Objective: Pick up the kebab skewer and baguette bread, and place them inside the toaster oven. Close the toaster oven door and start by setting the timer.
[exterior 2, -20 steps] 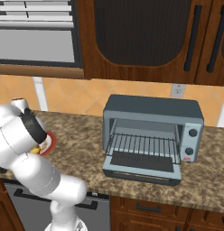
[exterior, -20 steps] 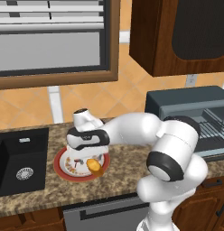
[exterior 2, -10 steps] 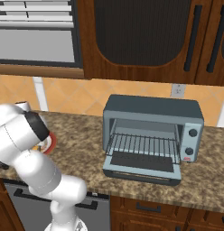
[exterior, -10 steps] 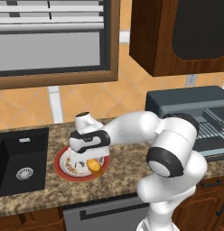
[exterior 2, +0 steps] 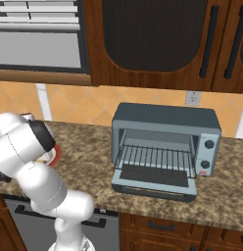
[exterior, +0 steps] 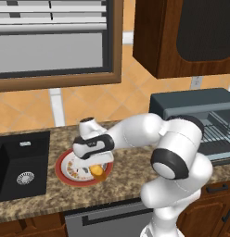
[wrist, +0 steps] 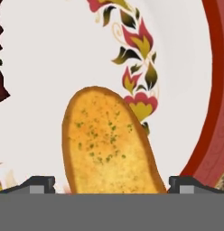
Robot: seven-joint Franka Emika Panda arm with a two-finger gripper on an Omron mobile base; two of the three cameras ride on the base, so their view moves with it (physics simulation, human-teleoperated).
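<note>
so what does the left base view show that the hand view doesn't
Left base view alone: the black sink, the toaster oven with its door down, and the arm reaching over the plate. Hand view alone: the open fingertips straddling the baguette bread. Both share: the red-rimmed plate and the bread on it.

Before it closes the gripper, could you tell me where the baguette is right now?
The baguette lies on the red-rimmed plate left of the oven, beside the sink, between the open gripper's fingertips.
</note>
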